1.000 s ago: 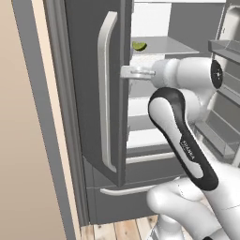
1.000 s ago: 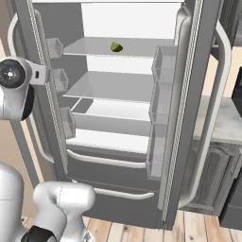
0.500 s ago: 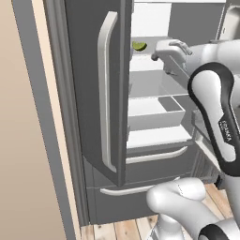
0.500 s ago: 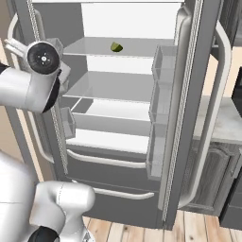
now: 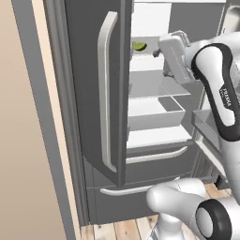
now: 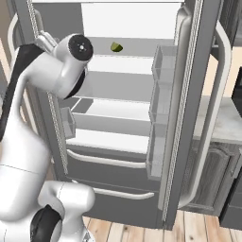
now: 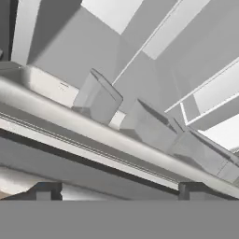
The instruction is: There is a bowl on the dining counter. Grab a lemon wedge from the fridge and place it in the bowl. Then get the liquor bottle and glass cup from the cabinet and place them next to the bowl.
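Note:
The fridge (image 5: 154, 89) stands with both doors open and pale shelves showing. The lemon wedge (image 5: 138, 46), a small yellow-green slice, lies on an upper shelf (image 6: 116, 47). My gripper (image 5: 160, 63) is out in front of the fridge near the left door, apart from the wedge. In the hand view the gripper (image 7: 119, 191) is open with nothing between its fingertips (image 7: 44, 190), and it looks at tilted door bins (image 7: 98, 98). The bowl, dining counter, liquor bottle, glass cup and cabinet are out of view.
The left door (image 5: 89, 70) with its long pale handle (image 5: 107, 93) stands close on my left. The right door (image 6: 189, 94) carries clear bins (image 6: 163, 71). A grey base cabinet under a pale counter (image 6: 227, 123) sits at right. A beige wall (image 5: 23, 140) is at left.
The arm has swung from beside the left door's edge to the right and up, ending in front of the fridge. The jaws stayed open.

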{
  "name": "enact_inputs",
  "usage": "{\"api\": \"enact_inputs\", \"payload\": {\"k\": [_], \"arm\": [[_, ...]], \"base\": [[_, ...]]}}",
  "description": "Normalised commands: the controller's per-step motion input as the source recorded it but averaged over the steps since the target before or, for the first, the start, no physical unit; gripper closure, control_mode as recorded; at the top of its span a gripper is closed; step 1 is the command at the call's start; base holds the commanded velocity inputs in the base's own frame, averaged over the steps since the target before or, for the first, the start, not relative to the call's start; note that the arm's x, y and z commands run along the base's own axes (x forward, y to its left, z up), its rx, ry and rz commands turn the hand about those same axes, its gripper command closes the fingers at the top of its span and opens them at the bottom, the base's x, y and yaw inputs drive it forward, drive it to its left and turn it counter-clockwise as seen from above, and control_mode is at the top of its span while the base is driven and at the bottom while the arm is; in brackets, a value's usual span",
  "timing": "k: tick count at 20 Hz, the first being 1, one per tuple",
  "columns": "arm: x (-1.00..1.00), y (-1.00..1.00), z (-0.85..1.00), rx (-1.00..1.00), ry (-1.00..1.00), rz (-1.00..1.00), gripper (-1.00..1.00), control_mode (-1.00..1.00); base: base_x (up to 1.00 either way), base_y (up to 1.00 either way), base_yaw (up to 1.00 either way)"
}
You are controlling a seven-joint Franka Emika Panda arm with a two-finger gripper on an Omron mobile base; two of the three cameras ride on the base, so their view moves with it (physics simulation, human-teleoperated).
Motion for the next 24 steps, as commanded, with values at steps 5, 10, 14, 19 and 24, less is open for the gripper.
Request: {"api": "enact_inputs", "payload": {"k": [5,10,14,19,24], "arm": [[0.59,0.2,-0.4,0.17,0.13,0.0,-1.0,-1.0],[0.39,0.46,-0.32,0.11,0.06,0.0,-1.0,-1.0],[-0.03,0.71,-0.16,0.03,0.01,0.0,-1.0,-1.0],[-0.39,0.84,-0.09,0.0,0.0,0.04,-1.0,-1.0],[-0.4,0.82,-0.13,0.0,0.0,0.06,-1.0,-1.0]], "base": [[0.0,0.0,0.0],[0.0,0.0,0.0],[0.0,0.0,0.0],[0.0,0.0,0.0],[0.0,0.0,0.0]]}}
